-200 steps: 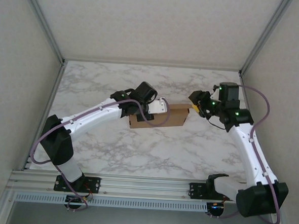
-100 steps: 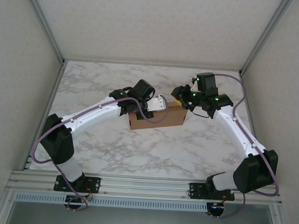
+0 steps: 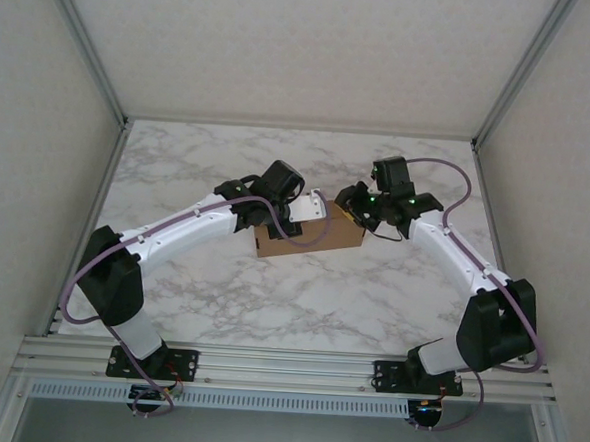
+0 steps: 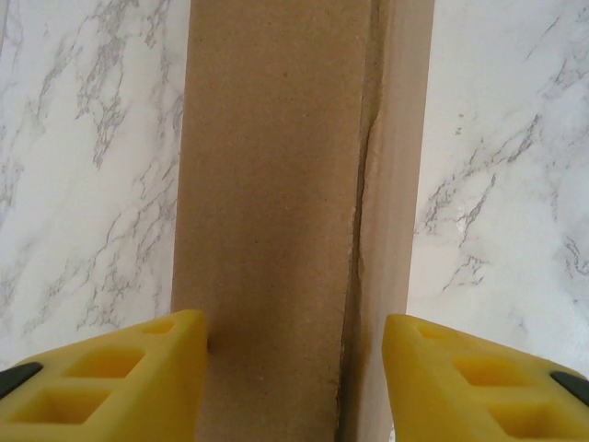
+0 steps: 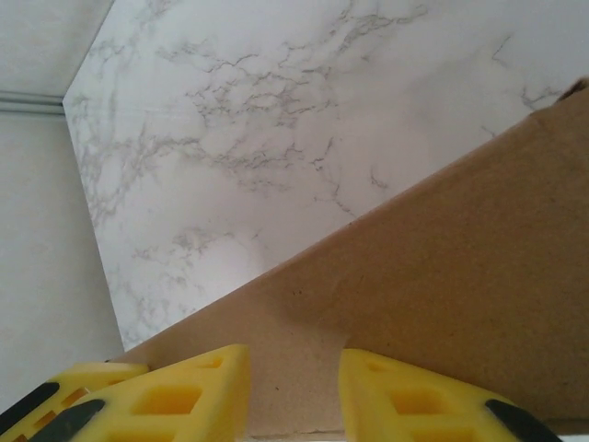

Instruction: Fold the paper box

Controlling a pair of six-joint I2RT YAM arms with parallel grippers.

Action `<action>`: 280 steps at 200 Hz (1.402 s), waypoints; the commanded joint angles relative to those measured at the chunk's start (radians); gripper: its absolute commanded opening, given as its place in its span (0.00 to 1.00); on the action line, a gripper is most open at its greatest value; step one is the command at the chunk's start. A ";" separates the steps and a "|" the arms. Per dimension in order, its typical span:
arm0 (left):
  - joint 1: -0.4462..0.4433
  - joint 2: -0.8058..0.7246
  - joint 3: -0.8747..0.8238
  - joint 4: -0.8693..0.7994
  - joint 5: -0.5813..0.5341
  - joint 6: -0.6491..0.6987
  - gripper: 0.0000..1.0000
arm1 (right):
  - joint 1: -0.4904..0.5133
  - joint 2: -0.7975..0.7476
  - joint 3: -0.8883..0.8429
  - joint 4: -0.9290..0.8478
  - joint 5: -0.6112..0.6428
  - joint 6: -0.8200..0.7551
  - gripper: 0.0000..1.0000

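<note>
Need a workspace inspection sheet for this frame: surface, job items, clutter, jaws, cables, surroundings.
Surface: white grey-veined marble-look table, no marks seen.
Job's things: paper box, brown cardboard, mid-table between the two arms; left wrist view shows a gap along one flap seam.
Clutter: nothing seen.
Grippers: left gripper jaws apart, one on either side of the box, grip unclear. Right gripper jaws narrowly apart at the box's right end, cardboard behind them, grip unclear.
Cables: left arm's purple cable drapes across the box front; right arm's purple cable loops free above the table.
Surroundings: pale enclosure walls; aluminium rail along the near edge.
</note>
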 commanded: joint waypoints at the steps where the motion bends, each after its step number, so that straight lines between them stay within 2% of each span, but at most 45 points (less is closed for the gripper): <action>1: -0.001 -0.027 -0.019 -0.017 -0.009 0.004 0.54 | 0.016 0.027 -0.053 -0.051 0.051 -0.019 0.32; 24: -0.001 -0.038 -0.019 -0.003 -0.015 -0.003 0.55 | 0.016 0.018 -0.045 -0.066 0.066 -0.020 0.32; 42: 0.001 -0.053 -0.017 0.018 -0.025 -0.019 0.60 | 0.016 0.018 -0.023 -0.082 0.076 -0.023 0.32; 94: 0.031 -0.112 -0.038 0.067 0.040 -0.041 0.63 | 0.016 0.016 0.036 -0.092 0.054 -0.030 0.34; 141: 0.031 -0.086 -0.055 0.063 0.041 -0.016 0.64 | 0.012 0.013 0.212 -0.183 0.034 -0.131 0.45; 154: 0.031 -0.081 -0.050 0.065 0.033 -0.014 0.65 | 0.003 0.005 0.251 -0.200 0.027 -0.185 0.51; 178: 0.031 -0.073 -0.038 0.076 0.018 -0.025 0.65 | -0.027 -0.028 0.307 -0.256 0.080 -0.339 0.62; 190: 0.032 -0.076 -0.034 0.086 0.020 -0.036 0.64 | -0.042 -0.043 0.325 -0.279 0.115 -0.434 0.63; 206: 0.032 -0.076 -0.034 0.110 0.009 -0.055 0.63 | -0.046 -0.065 0.331 -0.302 0.233 -0.562 0.63; 222: 0.032 -0.077 -0.037 0.137 -0.011 -0.086 0.59 | -0.045 -0.130 0.253 -0.216 0.305 -0.726 0.63; 251: 0.035 -0.105 -0.062 0.196 -0.032 -0.156 0.60 | -0.058 -0.319 -0.027 0.130 0.311 -1.097 0.61; 280: 0.037 -0.176 -0.123 0.258 -0.009 -0.205 0.68 | -0.134 -0.295 -0.038 0.115 0.169 -1.293 0.60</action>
